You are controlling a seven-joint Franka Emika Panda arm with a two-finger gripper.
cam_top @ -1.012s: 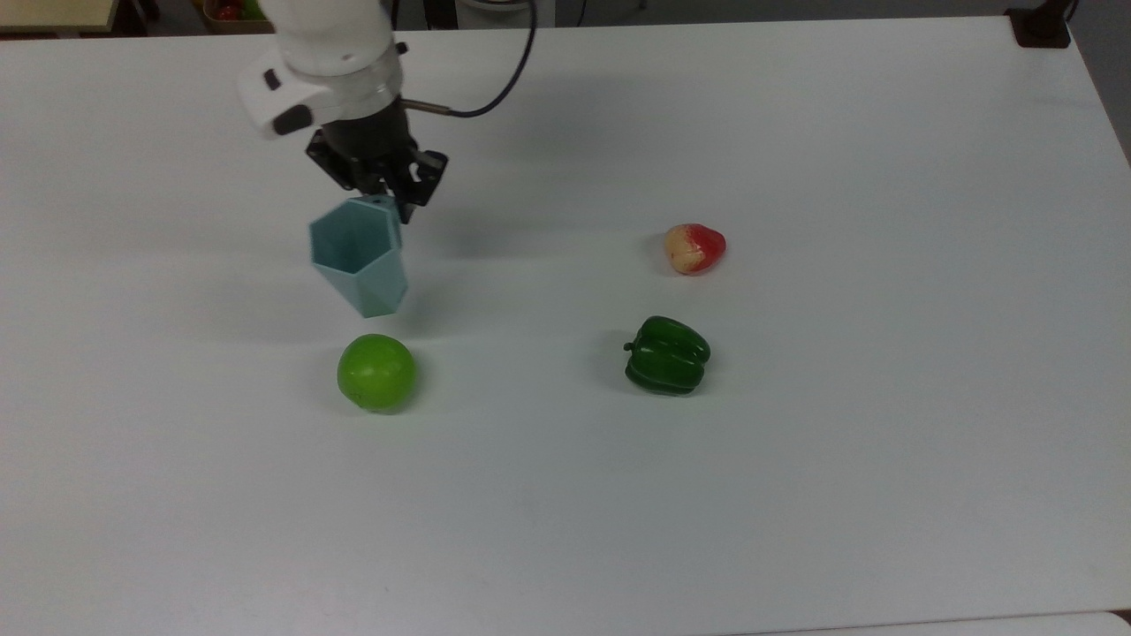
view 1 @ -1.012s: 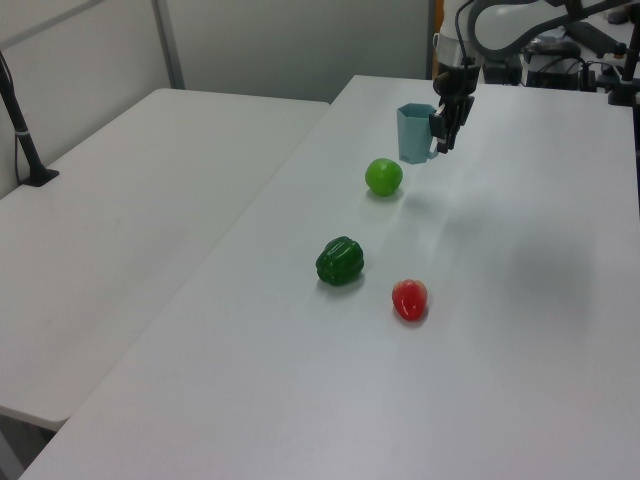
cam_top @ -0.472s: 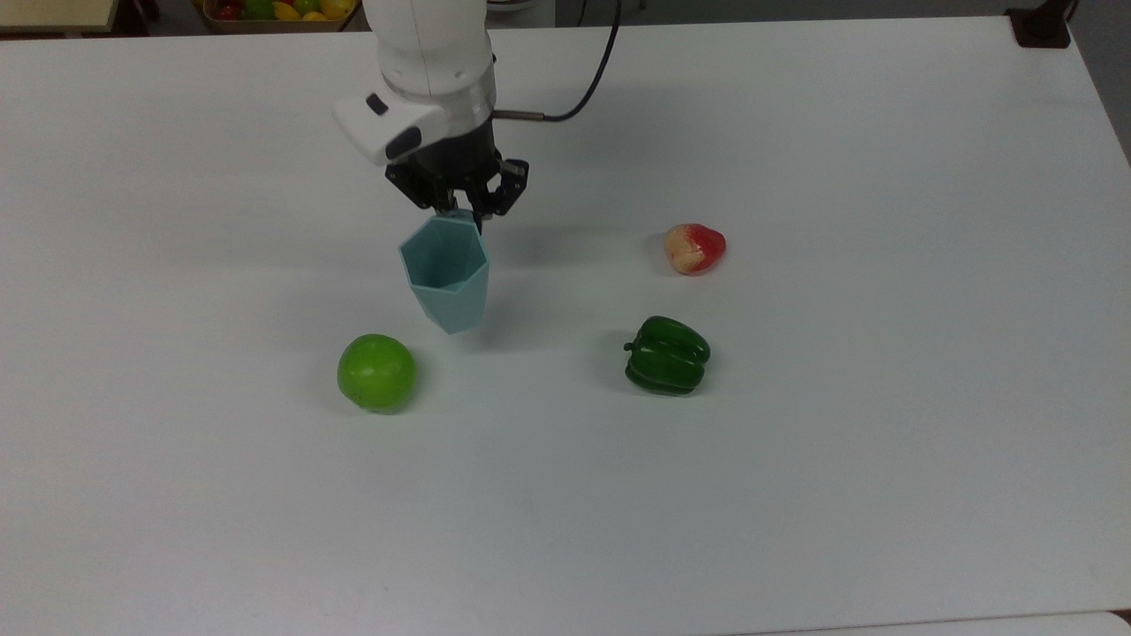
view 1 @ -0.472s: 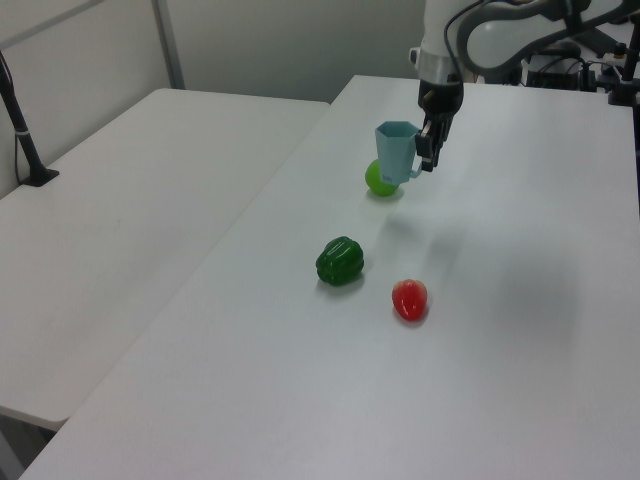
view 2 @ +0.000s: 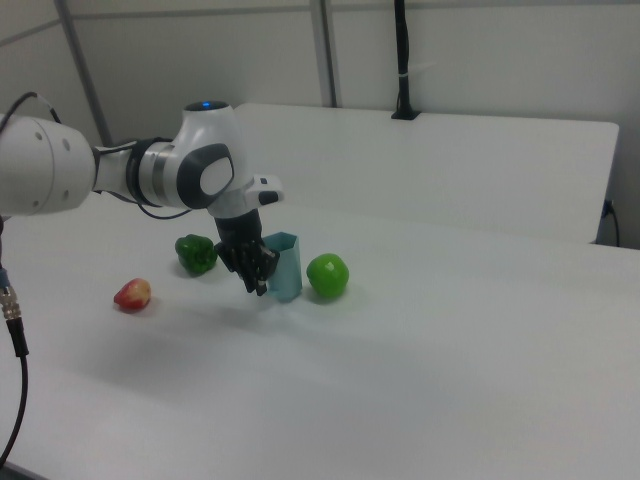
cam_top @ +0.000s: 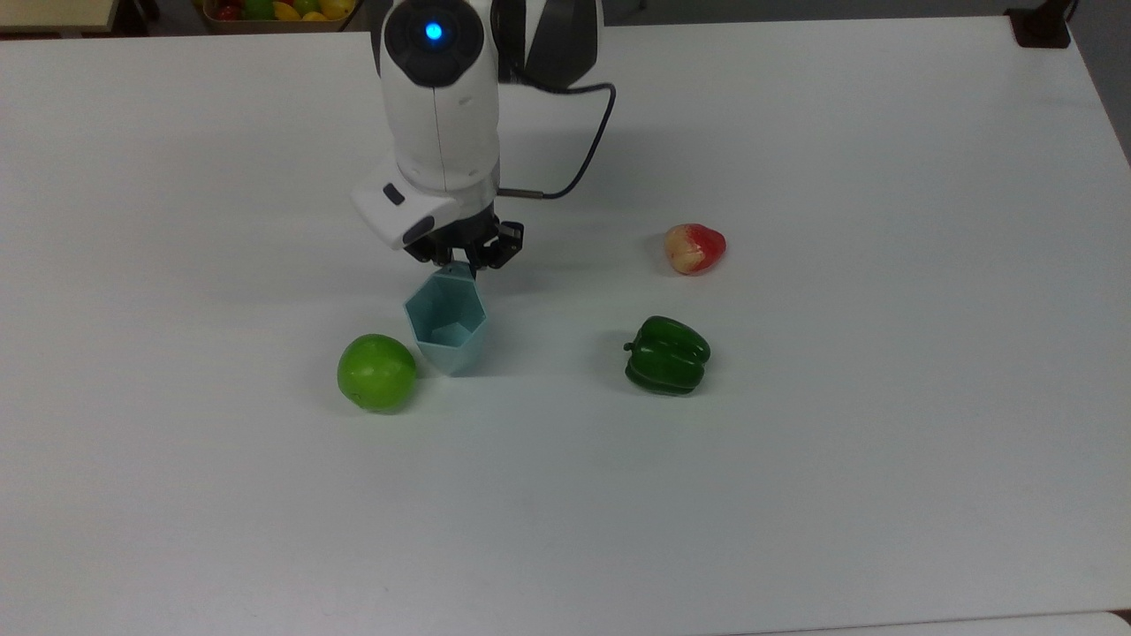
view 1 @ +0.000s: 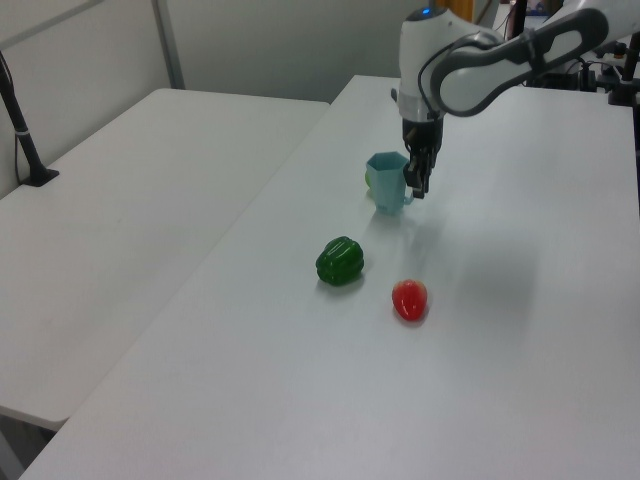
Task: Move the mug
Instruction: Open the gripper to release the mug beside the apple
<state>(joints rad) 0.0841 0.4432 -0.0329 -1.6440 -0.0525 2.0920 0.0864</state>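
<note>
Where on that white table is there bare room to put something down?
The whole strip of table nearer the top view's bottom edge, below the green apple and green pepper, is bare. So is everything right of the red fruit. It is crowded where the mug, held by the gripper, sits beside the apple.

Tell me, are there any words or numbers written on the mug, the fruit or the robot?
None: no words, labels or numbers can be read.
The mug, green apple, green pepper and red fruit look plain.
The arm carries a blue light, no writing.
</note>
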